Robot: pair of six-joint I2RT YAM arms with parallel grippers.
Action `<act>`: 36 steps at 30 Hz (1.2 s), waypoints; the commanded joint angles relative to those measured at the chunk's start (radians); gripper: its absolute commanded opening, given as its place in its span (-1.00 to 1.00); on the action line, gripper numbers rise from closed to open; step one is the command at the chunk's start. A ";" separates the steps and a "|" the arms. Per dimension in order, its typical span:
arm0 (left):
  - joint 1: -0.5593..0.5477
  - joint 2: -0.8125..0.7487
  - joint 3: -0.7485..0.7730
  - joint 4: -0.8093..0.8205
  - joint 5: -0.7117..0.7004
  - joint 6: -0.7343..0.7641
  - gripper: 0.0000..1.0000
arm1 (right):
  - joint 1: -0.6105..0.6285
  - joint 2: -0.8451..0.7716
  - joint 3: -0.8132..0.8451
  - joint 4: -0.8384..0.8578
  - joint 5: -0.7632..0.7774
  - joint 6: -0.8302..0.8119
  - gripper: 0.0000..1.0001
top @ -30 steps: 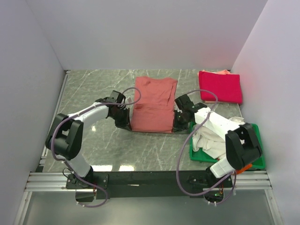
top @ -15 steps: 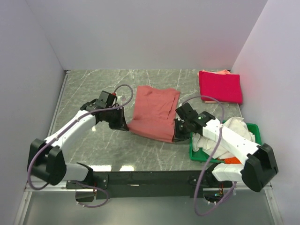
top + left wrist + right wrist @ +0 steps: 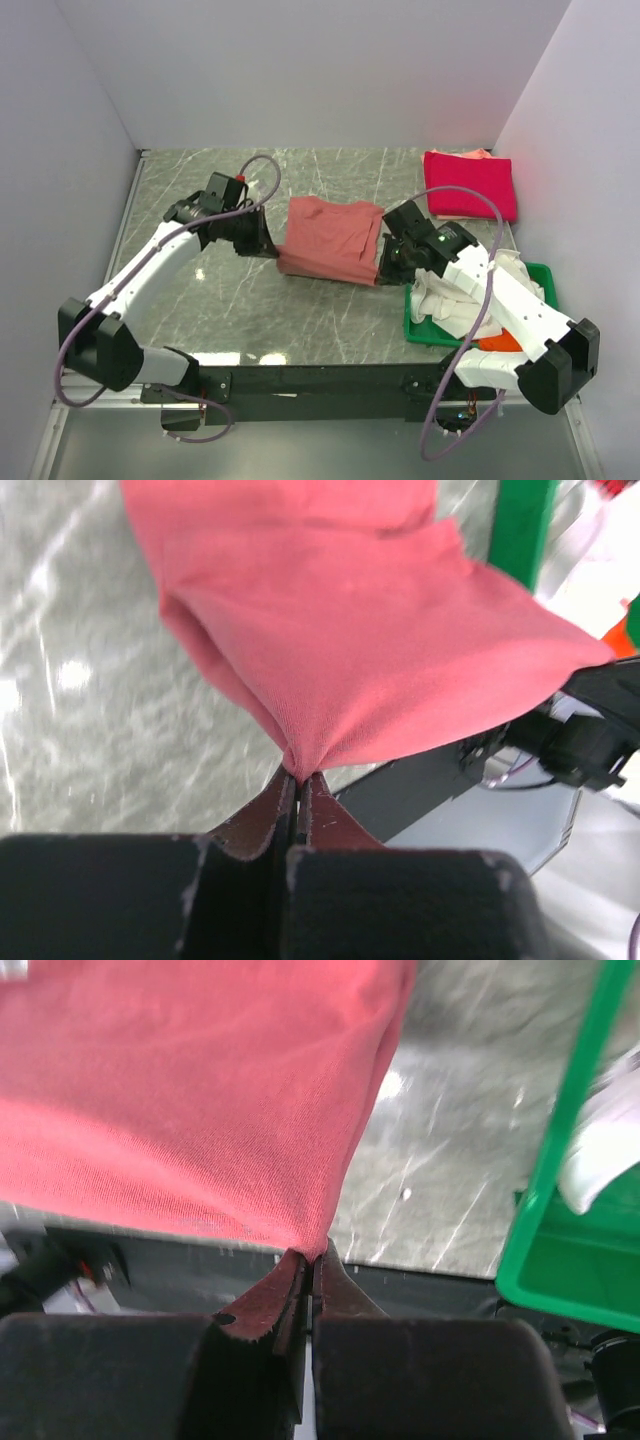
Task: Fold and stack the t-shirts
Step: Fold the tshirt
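Left gripper (image 3: 268, 243): pinched tight on salmon shirt (image 3: 330, 238), left near corner. Shirt: mid-table, near edge raised, underside hidden. Right gripper (image 3: 385, 268): pinched on right near corner. Tray (image 3: 549, 282): white shirts (image 3: 448, 300); orange shirt (image 3: 500, 342) mostly behind arm. Crimson shirt (image 3: 470, 185): folded, far right.

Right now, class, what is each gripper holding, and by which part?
Both hold the salmon shirt: the left gripper pinches its near left corner, the right gripper its near right corner.
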 commanded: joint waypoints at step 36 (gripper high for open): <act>0.154 0.775 0.717 0.135 0.110 0.012 -0.99 | -0.375 0.833 0.800 -0.032 0.078 -0.247 -1.00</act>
